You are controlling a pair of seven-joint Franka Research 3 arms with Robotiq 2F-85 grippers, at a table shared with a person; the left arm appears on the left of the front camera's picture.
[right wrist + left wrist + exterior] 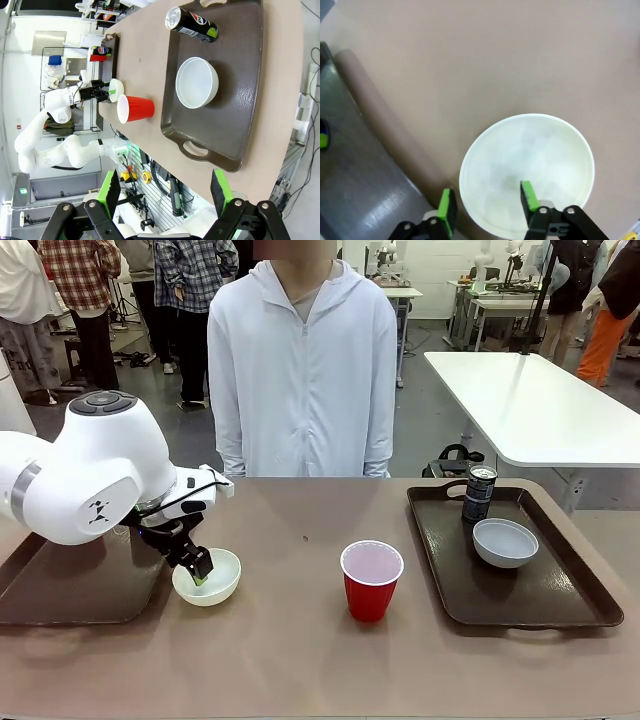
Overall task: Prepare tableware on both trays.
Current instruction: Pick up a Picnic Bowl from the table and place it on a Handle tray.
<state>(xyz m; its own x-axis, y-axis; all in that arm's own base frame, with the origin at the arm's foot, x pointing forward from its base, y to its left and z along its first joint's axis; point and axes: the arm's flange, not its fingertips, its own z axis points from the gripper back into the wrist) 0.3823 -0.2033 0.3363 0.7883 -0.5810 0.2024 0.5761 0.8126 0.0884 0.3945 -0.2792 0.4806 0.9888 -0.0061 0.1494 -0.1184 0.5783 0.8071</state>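
The left gripper (201, 570) hangs low at the lower left of the front view, right over the cream-white bowl (210, 580). The bowl sits on the bare table (300, 660), just beside the edge of the left tray (60, 590). In the left wrist view the two green pads (448, 209) straddle the bowl's rim near the bottom of the frame, one outside the wall and one inside. There is a gap on both sides, so the claw stands apart and is not pinching the bowl.

The right gripper (166, 189) sits at the bottom of its own wrist view, jaws spread wide and holding nothing.

A red cup (371, 582) stands upright on the table at the lower middle, well apart from both trays. On the right tray (560, 605), at the right of the front view, a dark can (479, 493) stands near the far rim. The pale grey-blue bowl (505, 542) sits just in front of it.

At the upper left of the right wrist view a second can (102, 50) and something red stand together on the far tray (too small to say more).

A person in a white zip hoodie (302, 380) stands at the table's far side — top middle of the front view.
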